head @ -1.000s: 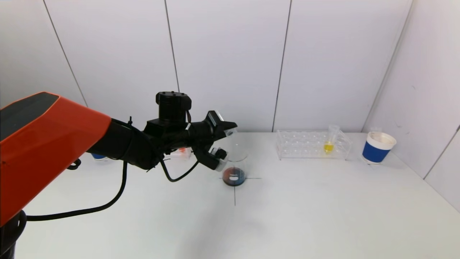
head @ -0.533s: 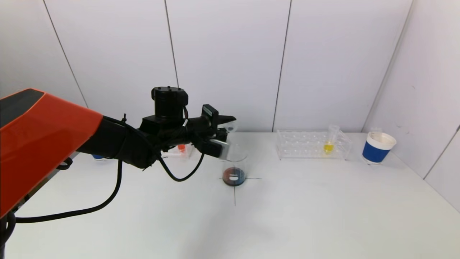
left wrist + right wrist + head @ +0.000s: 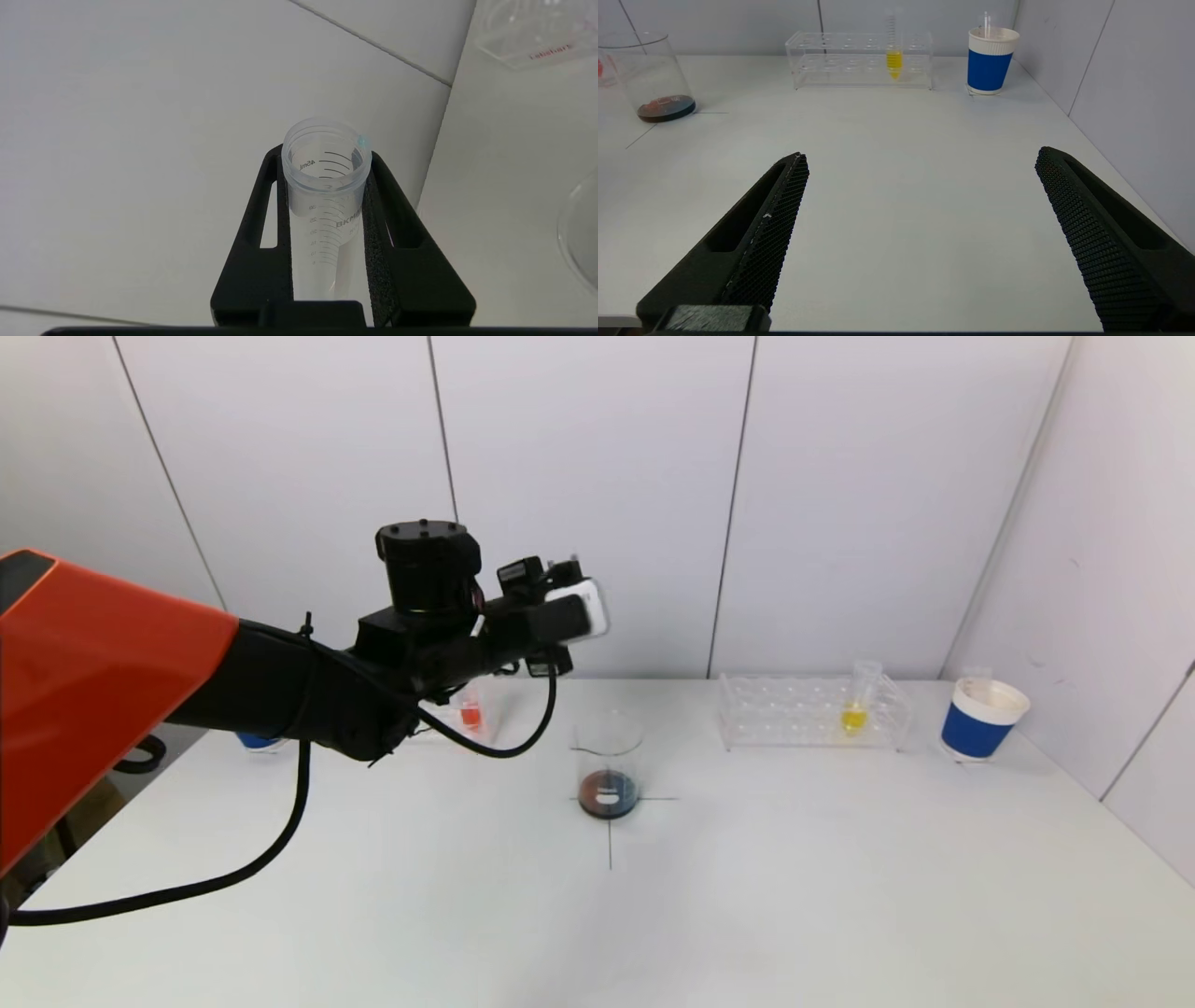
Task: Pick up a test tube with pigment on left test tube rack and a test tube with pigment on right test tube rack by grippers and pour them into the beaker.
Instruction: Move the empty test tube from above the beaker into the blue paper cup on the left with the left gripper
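My left gripper [image 3: 324, 156] is shut on a clear test tube [image 3: 327, 186] that looks empty, apart from a small blue drop on its rim. In the head view the left gripper [image 3: 558, 607] hangs high, above and to the left of the beaker [image 3: 609, 765], which holds dark red and blue liquid at its bottom. The left test tube rack [image 3: 481, 728] holds a tube with red pigment [image 3: 470, 714]. The right test tube rack [image 3: 812, 714] holds a tube with yellow pigment [image 3: 854, 714]. My right gripper [image 3: 923, 156] stands open above the table, out of the head view, well short of that rack [image 3: 859, 60].
A blue and white paper cup [image 3: 980, 719] stands right of the right rack, near the side wall. Another blue cup [image 3: 252, 742] shows partly behind my left arm. Black cross lines mark the table under the beaker.
My left gripper has risen from the beaker's rim and turned its wrist back, carrying the tube up and slightly left. Nothing else has moved.
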